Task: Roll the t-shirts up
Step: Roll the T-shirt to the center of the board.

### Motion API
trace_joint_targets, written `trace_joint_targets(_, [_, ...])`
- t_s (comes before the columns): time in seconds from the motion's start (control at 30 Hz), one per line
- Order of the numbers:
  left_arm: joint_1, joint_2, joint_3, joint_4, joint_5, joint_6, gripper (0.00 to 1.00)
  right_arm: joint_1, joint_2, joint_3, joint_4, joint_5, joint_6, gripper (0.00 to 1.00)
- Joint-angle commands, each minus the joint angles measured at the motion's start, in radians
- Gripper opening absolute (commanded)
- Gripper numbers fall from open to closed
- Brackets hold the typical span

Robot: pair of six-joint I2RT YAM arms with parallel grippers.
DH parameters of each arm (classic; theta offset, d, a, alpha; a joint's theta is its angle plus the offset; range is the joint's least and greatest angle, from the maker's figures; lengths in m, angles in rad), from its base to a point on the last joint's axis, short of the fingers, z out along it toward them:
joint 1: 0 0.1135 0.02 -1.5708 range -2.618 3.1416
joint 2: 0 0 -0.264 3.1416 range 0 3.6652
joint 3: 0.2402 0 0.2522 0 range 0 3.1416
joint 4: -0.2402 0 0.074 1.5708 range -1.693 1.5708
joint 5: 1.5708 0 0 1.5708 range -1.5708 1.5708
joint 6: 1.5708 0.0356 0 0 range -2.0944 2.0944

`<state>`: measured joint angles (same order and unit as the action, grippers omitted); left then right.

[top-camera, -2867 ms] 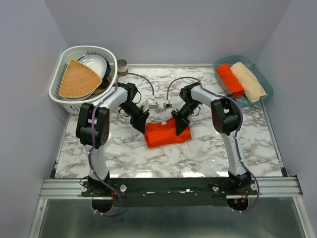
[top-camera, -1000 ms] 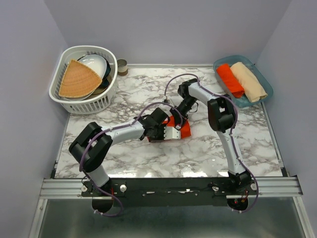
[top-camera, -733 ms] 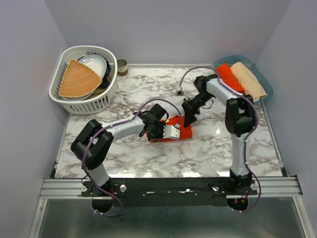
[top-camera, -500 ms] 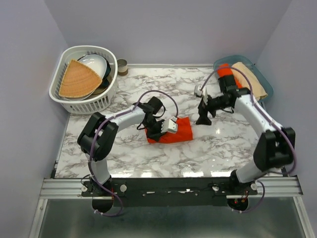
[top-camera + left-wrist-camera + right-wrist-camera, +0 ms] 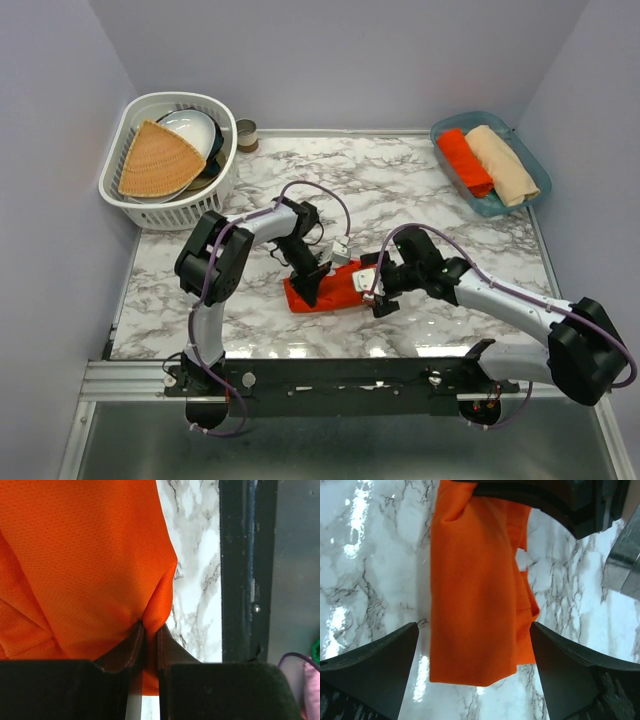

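A folded orange-red t-shirt (image 5: 338,289) lies on the marble table near its front middle. My left gripper (image 5: 312,283) is at the shirt's left end. In the left wrist view it (image 5: 150,628) is shut on a pinched fold of the t-shirt (image 5: 85,560). My right gripper (image 5: 373,290) sits at the shirt's right end, open. In the right wrist view its fingers (image 5: 380,665) stand wide on either side of the t-shirt (image 5: 475,595) without touching it. A second orange-red t-shirt (image 5: 465,162) lies rolled in the teal tray (image 5: 540,190).
A rolled beige cloth (image 5: 502,165) lies beside the rolled shirt in the tray. At the back left a white basket (image 5: 125,130) holds a tan woven mat (image 5: 158,160) and bowls. A small can (image 5: 246,133) stands next to it. The black front rail (image 5: 240,570) runs close to the shirt.
My right arm stayed by the shirt's right end, its jaws now wide open. My left gripper slid toward the table's front edge, still pinching cloth.
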<state>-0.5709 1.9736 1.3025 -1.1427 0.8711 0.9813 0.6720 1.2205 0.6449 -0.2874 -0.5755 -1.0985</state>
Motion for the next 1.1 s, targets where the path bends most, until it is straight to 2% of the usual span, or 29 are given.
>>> trace_joint_targets(0.0, [0.023, 0.044, 0.041, -0.112, 0.089, 0.057, 0.01, 0.049, 0.04, -0.022, 0.134, 0.065, 0.003, 1.0])
trace_joint_targets(0.4, [0.083, 0.091, 0.092, -0.213, 0.172, 0.14, 0.01, 0.098, 0.151, -0.061, 0.206, 0.088, -0.11, 0.98])
trace_joint_targets(0.53, [0.097, 0.111, 0.109, -0.236, 0.189, 0.157, 0.01, 0.1, 0.209, -0.013, 0.237, 0.137, -0.074, 0.85])
trace_joint_targets(0.6, [0.101, 0.117, 0.115, -0.247, 0.195, 0.163, 0.01, 0.097, 0.229, 0.027, 0.229, 0.138, -0.061, 0.73])
trace_joint_targets(0.63, [0.108, 0.125, 0.115, -0.255, 0.204, 0.169, 0.01, 0.098, 0.241, 0.041, 0.19, 0.129, -0.06, 0.67])
trace_joint_targets(0.67, [0.112, 0.126, 0.115, -0.267, 0.209, 0.175, 0.01, 0.097, 0.244, 0.056, 0.165, 0.118, -0.057, 0.53])
trace_joint_targets(0.77, [0.137, 0.13, 0.11, -0.29, 0.22, 0.175, 0.01, 0.094, 0.266, 0.133, 0.006, 0.076, -0.047, 0.35])
trace_joint_targets(0.83, [0.147, 0.142, 0.112, -0.317, 0.22, 0.177, 0.01, 0.069, 0.277, 0.179, -0.185, -0.004, -0.084, 0.32])
trace_joint_targets(0.9, [0.172, 0.145, 0.104, -0.362, 0.226, 0.189, 0.02, 0.052, 0.307, 0.251, -0.307, -0.035, -0.125, 0.3])
trace_joint_targets(0.93, [0.181, 0.146, 0.093, -0.371, 0.233, 0.188, 0.02, 0.048, 0.326, 0.28, -0.434, -0.058, -0.144, 0.3])
trace_joint_targets(1.07, [0.218, 0.142, 0.07, -0.373, 0.25, 0.152, 0.04, -0.005, 0.467, 0.421, -0.68, -0.096, -0.162, 0.26])
